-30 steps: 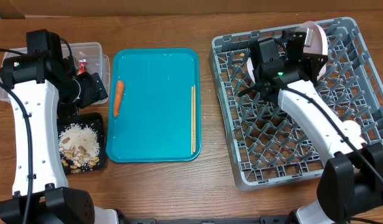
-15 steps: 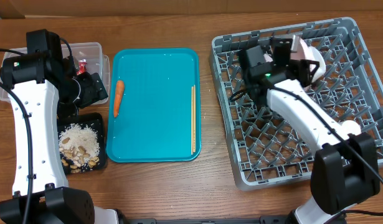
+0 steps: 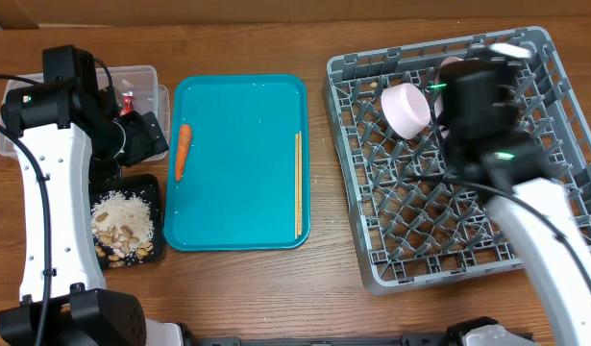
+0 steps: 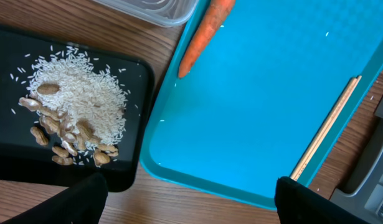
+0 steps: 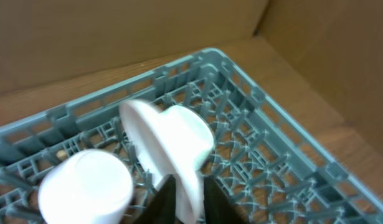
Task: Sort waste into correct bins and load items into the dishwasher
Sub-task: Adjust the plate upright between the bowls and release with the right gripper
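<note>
My right gripper [image 5: 189, 180] is nearly shut and empty, held over the grey dishwasher rack [image 5: 253, 93]. A pale pink bowl [image 3: 407, 109] lies on its side in the rack [image 3: 372, 259] beside it. My left gripper [image 4: 194, 205] is open and empty beside the teal tray's left edge. The orange carrot [image 3: 182, 151] and the chopsticks [image 3: 298, 183] lie on the teal tray [image 3: 242, 106]. Rice and nuts [image 4: 76, 99] fill the black tray [image 4: 10, 155]. A red wrapper [image 3: 127, 99] sits in the clear tub [image 3: 141, 77].
The right arm [image 3: 482, 106] is blurred over the back of the rack. Cardboard walls rise behind the rack in the right wrist view. The left arm [image 3: 45, 183] stands over the tub and the black tray, at the table's left side.
The right arm has swung to the right over the rack with nothing in its fingers. The pink bowl now lies in the rack's back left part. The left arm has stayed put.
</note>
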